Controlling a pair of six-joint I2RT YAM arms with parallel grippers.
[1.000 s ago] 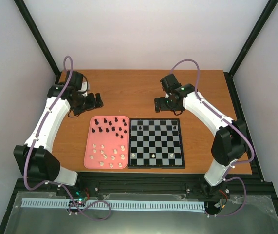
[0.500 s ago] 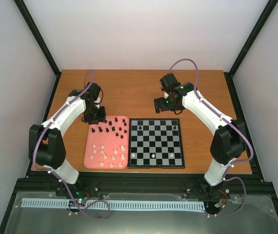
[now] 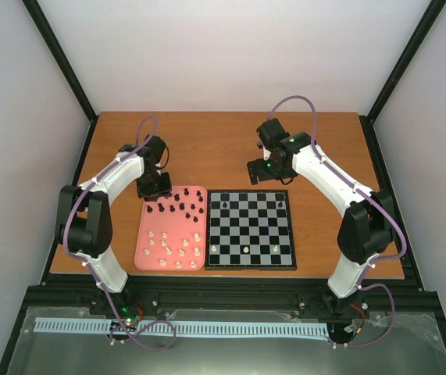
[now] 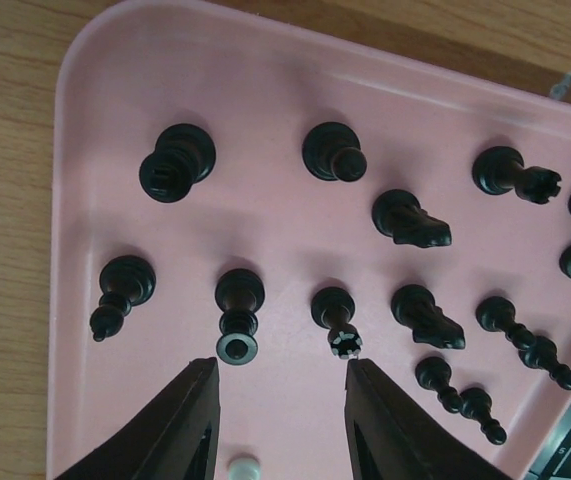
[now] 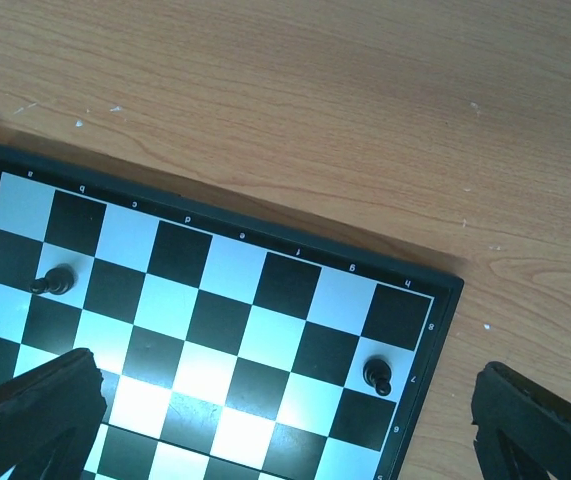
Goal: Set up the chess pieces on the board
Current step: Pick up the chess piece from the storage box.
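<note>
The board (image 3: 250, 220) lies right of a pink tray (image 3: 139, 234) that holds black chess pieces (image 3: 177, 201) at its far end and cream-white ones (image 3: 172, 246) nearer me. My left gripper (image 3: 154, 187) hovers over the tray's far left corner. In the left wrist view it (image 4: 280, 365) stands partly open, only pink tray and the top of a cream-white piece between its jaws. Just beyond its tips stand a black piece with a hollow round top (image 4: 238, 312) and one with a notched top (image 4: 337, 318). My right gripper (image 3: 265, 173) hangs wide open above the board's far edge (image 5: 265, 225), holding nothing (image 5: 287, 368).
Two black pawns (image 5: 55, 281) (image 5: 377, 376) stand in the board's second far row. Three white pieces (image 3: 245, 248) stand near its front. Bare wood (image 3: 207, 148) stretches behind tray and board. Other black pieces (image 4: 410, 218) crowd the tray to the right of my left fingers.
My left arm has swung in from the far left of the table to above the tray's far corner, and its jaws have narrowed. The right arm has stayed put.
</note>
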